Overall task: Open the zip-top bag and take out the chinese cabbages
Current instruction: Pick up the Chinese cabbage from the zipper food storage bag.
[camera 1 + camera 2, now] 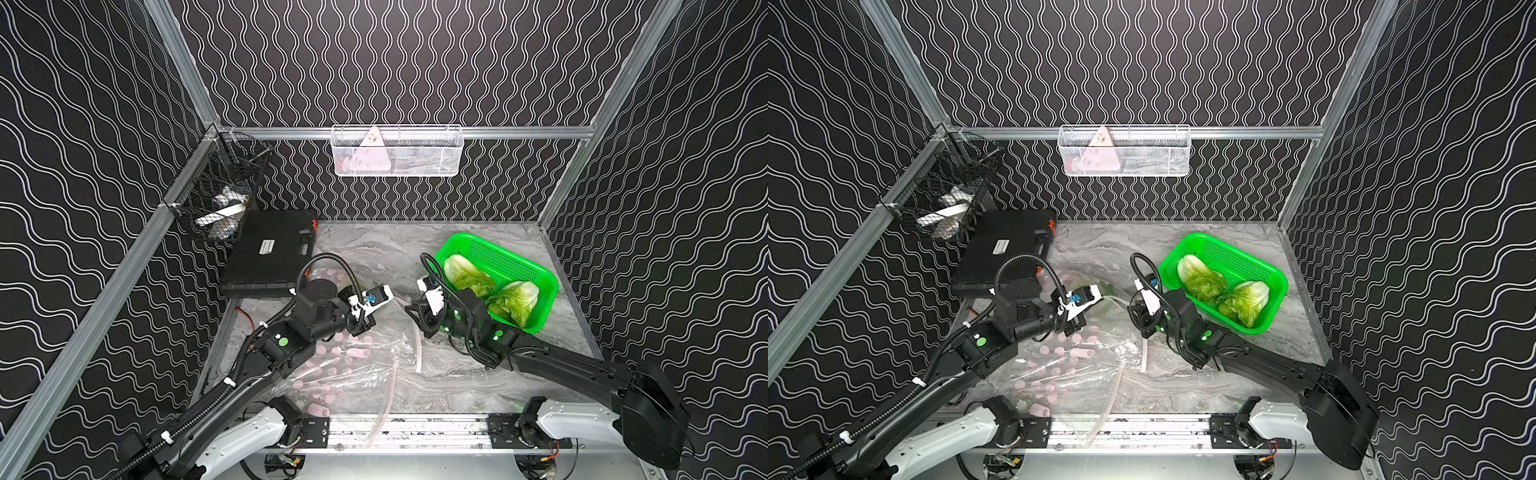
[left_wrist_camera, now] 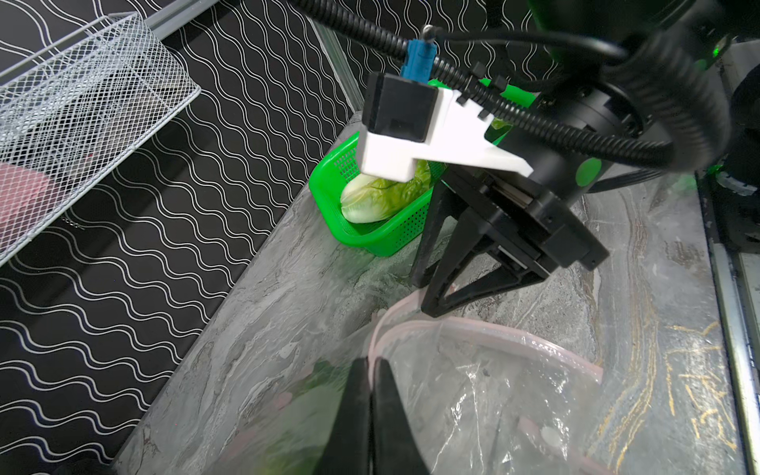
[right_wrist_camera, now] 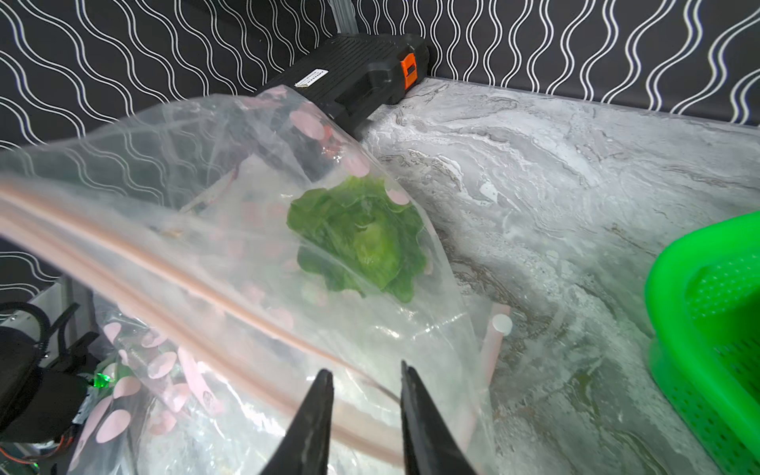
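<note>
Top views, writing: the black case [image 1: 270, 253] [image 1: 1005, 249] at left centre bears a white label [image 1: 267, 247]. Its print is too small to read.
Top views, cabbages: two cabbages [image 1: 465, 272] [image 1: 1200, 274] lie side by side in the green basket [image 1: 509, 254] [image 1: 1237, 253] at right centre. They have whitish bases and crinkled light-green leaves.
Top views, bag: the clear bag [image 1: 365, 365] [image 1: 1084, 365], dotted pink, lies crumpled at lower centre.
Top views, grippers: the left gripper [image 1: 360, 328] is over the bag. The right gripper [image 1: 417, 318] is between bag and basket. Their jaws cannot be told here.
Left wrist, jaws: the left gripper [image 2: 372, 364] is closed, pinching the bag's pink zip strip [image 2: 514, 337]. The mouth stands open.
Left wrist, right gripper: the right gripper [image 2: 425, 292] has its tips down at the bag's rim.
Left wrist, cabbages: one pale head shows in the basket [image 2: 370, 242].
Right wrist, third cabbage: the third cabbage [image 3: 362, 238] is inside the bag [image 3: 205, 205], behind the film. Ruffled dark-green leaves surround a lighter heart.
Right wrist, jaws: the right gripper [image 3: 366, 370] is partly open. The zip strip crosses behind the gap and nothing is clamped.
Right wrist, writing: the case [image 3: 349, 78] label [image 3: 310, 78] is unreadable. An orange latch [image 3: 409, 70] sits on the case.
</note>
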Available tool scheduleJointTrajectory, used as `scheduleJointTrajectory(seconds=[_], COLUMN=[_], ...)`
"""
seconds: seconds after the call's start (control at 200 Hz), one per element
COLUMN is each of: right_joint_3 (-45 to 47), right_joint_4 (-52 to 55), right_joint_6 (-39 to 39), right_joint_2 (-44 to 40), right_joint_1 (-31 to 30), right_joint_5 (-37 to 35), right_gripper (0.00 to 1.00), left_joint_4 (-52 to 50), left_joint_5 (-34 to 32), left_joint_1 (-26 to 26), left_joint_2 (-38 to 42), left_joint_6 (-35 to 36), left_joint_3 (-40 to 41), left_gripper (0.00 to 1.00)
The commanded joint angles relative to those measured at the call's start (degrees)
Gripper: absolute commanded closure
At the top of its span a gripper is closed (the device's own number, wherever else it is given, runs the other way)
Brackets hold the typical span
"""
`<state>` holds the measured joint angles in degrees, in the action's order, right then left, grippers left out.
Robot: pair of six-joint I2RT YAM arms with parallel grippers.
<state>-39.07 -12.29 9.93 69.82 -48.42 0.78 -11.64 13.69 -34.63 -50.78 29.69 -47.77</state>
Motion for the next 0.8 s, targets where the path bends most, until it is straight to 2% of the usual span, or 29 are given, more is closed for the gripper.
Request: scheduleJointTrajectory(seconds=[0.0,0.215,0.49,0.796], right_joint_3=[0.4,-0.4,2.0,0.7], right_joint_4=[-0.4,1.4,-5.6,-6.4], right_joint_6=[2.2,2.8,5.7,5.3], right_joint_2=[-1.4,-2.0,0.7,3.1], right_joint_1=[-0.1,-0.1,-0.5,-1.2], right_joint_5=[-3.1,-2.5,0.2,1.4], right_gripper=[0.74,0.8,0.85,0.85], left_joint_4=[1.7,1.5,2.2,2.6], left_joint_5=[0.6,0.8,1.1,1.2], left_joint_1=[0.1,0.1,0.0,0.1], left_joint_2=[-0.1,-0.4,-0.7,-1.1], left_joint_6=[-0.2,-0.2,-0.8,-0.9], left_joint_3=[-0.7,-1.1,-0.6,-0.4], left_gripper=[1.0,1.0,1.0,1.0])
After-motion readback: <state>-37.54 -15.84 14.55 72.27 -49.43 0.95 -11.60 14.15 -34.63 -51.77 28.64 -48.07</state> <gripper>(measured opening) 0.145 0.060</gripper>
